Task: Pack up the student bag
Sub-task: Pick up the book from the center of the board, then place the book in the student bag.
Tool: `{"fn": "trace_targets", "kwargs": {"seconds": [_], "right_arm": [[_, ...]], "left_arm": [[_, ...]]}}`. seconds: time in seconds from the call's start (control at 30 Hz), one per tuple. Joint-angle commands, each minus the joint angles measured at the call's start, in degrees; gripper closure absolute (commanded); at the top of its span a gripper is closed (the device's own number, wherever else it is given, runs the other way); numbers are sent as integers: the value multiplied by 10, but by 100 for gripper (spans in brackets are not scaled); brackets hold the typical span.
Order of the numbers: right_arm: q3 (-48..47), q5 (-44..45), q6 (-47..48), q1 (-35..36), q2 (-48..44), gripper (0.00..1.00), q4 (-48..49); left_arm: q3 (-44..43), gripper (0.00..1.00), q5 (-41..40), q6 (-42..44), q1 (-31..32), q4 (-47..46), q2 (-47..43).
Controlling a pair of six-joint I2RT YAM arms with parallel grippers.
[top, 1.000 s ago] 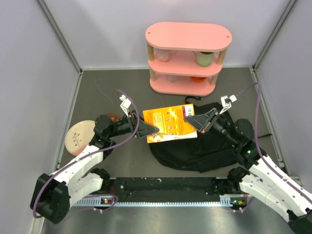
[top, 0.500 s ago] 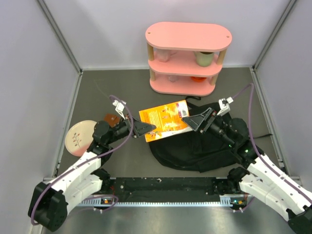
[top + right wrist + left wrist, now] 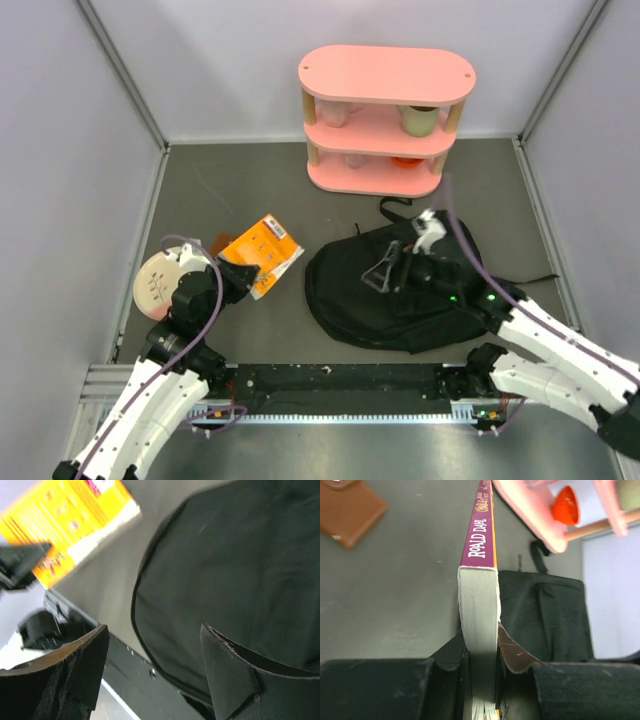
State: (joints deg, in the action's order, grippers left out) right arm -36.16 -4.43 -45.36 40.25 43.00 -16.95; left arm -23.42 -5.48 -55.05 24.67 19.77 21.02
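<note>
The student bag [image 3: 345, 300] lies floppy and black on the grey table, right of centre, and fills much of the right wrist view [image 3: 240, 565]. My left gripper [image 3: 240, 272] is shut on an orange paperback book [image 3: 263, 252], held clear of the bag to its left. In the left wrist view the book [image 3: 479, 595] stands on edge between the fingers, purple spine up, and the gripper [image 3: 482, 667] clamps its lower end. My right gripper [image 3: 385, 272] hovers over the bag, open and empty; in its own view it [image 3: 155, 665] has the bag's edge and the table's front edge between the fingers.
A pink three-tier shelf [image 3: 385, 120] with cups stands at the back, just behind the bag. A round plate [image 3: 158, 282] lies at the left, close to my left arm. A brown wallet [image 3: 347, 510] lies on the table beyond the book.
The right gripper has opened, let go of the book and dropped down over the bag. The left arm has drawn back to the left, carrying the book away from the bag.
</note>
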Motion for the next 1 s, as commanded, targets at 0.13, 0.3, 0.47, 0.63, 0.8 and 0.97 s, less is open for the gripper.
{"fn": "trace_targets", "kwargs": {"seconds": [0.13,0.3,0.47,0.63,0.8,0.97], "right_arm": [[-113,104,41,184,191,29,8],[-165,123,27,229,298,38,38],[-212,139,22,256,372,37,33],[-269,182,25,272,449,37,-11],[-319,228,27,280,502,43,-88],[-331,251,26,282,526,64,-109]], "left_arm": [[-109,100,-116,53,-5,166,-9],[-130,100,-89,75,-5,181,3],[-128,100,-93,81,-5,178,-19],[-129,100,-86,87,-5,178,-23],[-117,100,-73,87,-5,165,-32],[-111,100,-59,86,-5,154,-32]]}}
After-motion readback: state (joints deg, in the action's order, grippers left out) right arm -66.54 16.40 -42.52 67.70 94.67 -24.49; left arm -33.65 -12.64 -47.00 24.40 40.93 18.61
